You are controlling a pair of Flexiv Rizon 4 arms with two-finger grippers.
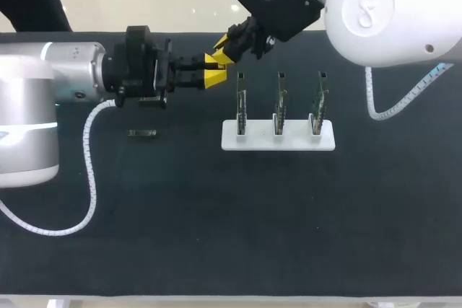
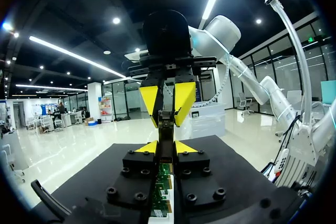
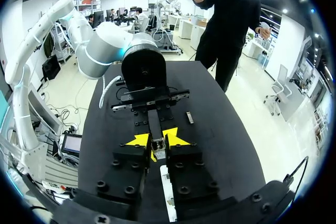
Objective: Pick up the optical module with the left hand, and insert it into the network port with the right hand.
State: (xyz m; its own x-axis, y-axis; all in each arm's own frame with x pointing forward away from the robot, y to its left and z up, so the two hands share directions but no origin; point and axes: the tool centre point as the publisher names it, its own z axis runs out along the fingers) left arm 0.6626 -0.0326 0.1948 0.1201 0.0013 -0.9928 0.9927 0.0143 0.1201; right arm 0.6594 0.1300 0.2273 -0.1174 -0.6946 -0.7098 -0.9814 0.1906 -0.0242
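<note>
Both arms meet nose to nose above the black worktop [image 1: 216,236]. The optical module [image 2: 165,129] hangs in the air between them. The left gripper [image 1: 214,77] has its fingers clamped on one end, and the right gripper [image 1: 222,47] has its fingers pinched on the other. Just beside them stands a white rack [image 1: 289,142] with three upright circuit boards, and the nearest board [image 1: 241,102] is pretty much under the yellow tips. A second module [image 1: 142,133] lies flat by the left arm, well apart from the rack.
</note>
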